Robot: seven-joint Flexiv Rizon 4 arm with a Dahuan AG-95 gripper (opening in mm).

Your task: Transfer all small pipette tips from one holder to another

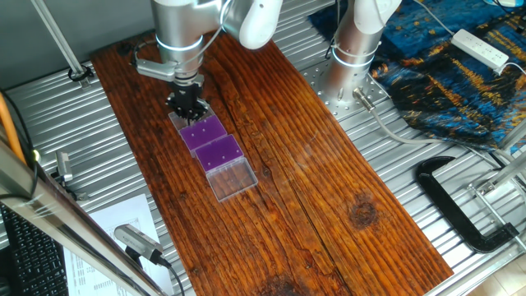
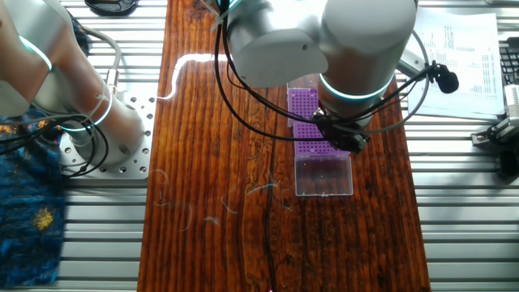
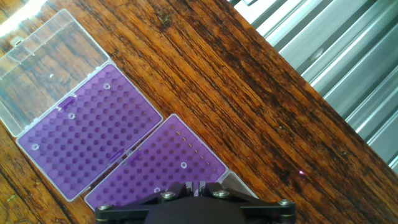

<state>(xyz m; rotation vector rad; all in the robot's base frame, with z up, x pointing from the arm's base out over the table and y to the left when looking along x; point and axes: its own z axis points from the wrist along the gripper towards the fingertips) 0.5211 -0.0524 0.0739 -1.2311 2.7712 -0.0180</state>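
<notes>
Two purple holders lie end to end on the wooden board. The nearer holder [image 3: 163,160] [image 1: 202,131] [image 2: 302,104] sits just under my gripper [image 3: 194,185] [image 1: 187,105] [image 2: 340,139] and carries two small pipette tips [image 3: 183,165]. The farther holder [image 3: 87,134] [image 1: 220,153] [image 2: 318,147] carries three tips [image 3: 106,86], seen as pale rings. My gripper's fingers stand only a thin slit apart, shut. No tip shows between them.
The farther holder's clear lid [image 3: 46,65] [image 1: 233,179] [image 2: 324,177] lies open flat on the board. A second robot base [image 1: 349,57] stands at the board's edge, with ribbed metal table [image 3: 329,68] around it. A black clamp [image 1: 460,205] and papers [image 1: 115,238] lie off the board.
</notes>
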